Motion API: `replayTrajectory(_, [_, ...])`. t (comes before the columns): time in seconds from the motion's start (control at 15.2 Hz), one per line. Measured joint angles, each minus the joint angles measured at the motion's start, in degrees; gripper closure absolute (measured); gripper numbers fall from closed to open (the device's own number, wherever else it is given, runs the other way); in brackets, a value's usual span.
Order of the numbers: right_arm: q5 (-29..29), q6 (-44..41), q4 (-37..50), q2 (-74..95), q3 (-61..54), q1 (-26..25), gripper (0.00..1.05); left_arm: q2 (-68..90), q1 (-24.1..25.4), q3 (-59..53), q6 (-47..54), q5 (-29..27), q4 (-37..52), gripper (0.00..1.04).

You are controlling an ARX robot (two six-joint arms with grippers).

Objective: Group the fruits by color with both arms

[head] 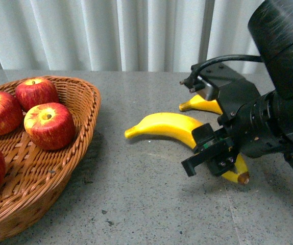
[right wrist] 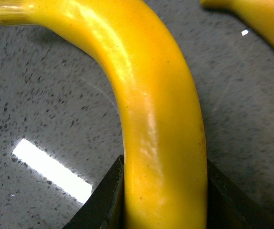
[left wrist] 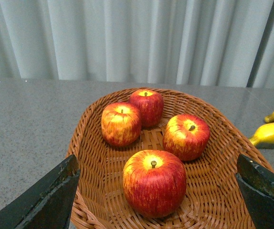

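Sorting so far: four apples (left wrist: 154, 183) sit together in the wicker basket (head: 85, 117), so I'd call the red side pretty much done.
Bananas: both are out on the grey tabletop (head: 146, 204), to the right of the basket and well apart from it. The front banana (head: 169, 126) lies closest, and the back banana (head: 202, 104) is just behind it.
Right tool (head: 202, 148): it's closed on the front banana, with one jaw pressed against each side of it, partway along toward the brown-tipped end.
Left tool (left wrist: 157, 164): spread wide and holding nothing. It hangs over the basket with the nearest apple well beyond its jaws.
Left to do: my guess is the whole yellow half, since neither banana looks like it has reached a spot of its own.
Lifted or not: can't tell. The front banana seems to rest on the tabletop, but the right wrist view is too tight to be sure.
Hidden: most of the back banana is behind the right arm, so only its tip end pokes out.
Cut off: two apples are sliced by the edge of the front view, and the left tool doesn't show there at all.
Missing: I can't see any second basket or tray for the bananas, just a pale curtain (head: 111, 30) behind everything.
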Motion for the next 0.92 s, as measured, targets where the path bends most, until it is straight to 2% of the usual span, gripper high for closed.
replayTrajectory(0.26, [-1.99,2.27,-0.79,-6.78,4.15,-6.34,0.69,0.00,0.00,0.00,0.00,0.00,0.00,0.07])
replayTrajectory(0.4, [-6.03,5.42,0.50,-11.10,4.24,-11.32,0.69,0.00,0.00,0.00,0.00,0.00,0.00,0.07])
replayTrajectory(0.59, [-13.44,8.72,2.58,-18.16,-0.22,-21.73,0.69,0.00,0.00,0.00,0.00,0.00,-0.02,0.07])
replayTrajectory(0.73, [-15.28,6.67,4.46,-20.87,-5.18,-28.68,0.69,0.00,0.00,0.00,0.00,0.00,0.00,0.07])
replayTrajectory(0.92, [-16.02,-3.74,7.58,-23.28,-12.90,-37.35,0.69,0.00,0.00,0.00,0.00,0.00,0.00,0.07])
